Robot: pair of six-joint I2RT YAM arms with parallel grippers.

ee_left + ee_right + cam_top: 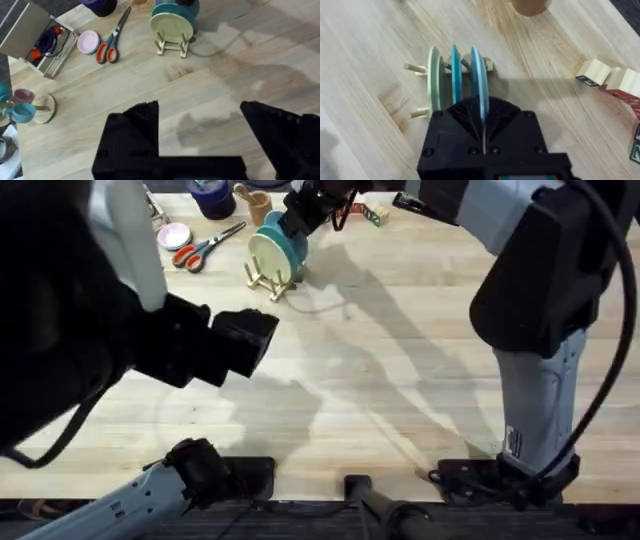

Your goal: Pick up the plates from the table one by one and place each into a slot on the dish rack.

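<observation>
Here, the right claw [483, 131] pinches the sky-blue plate [479, 80] upright in the dish rack [420, 90] just ahead, beside the teal plate; release only once seated, while the left claw [200, 125] hovers wide.

The surface [400, 380] is being lit brightly and evenly from above, and no glare is being thrown off the wood. Broad, soft-edged grey shadows of the arms are being cast across its middle in the overhead view. The left arm, close under the overhead camera, is being rendered large, dark and blurred. In the left wrist view the left claw [200, 145] is being shown in focus.
</observation>
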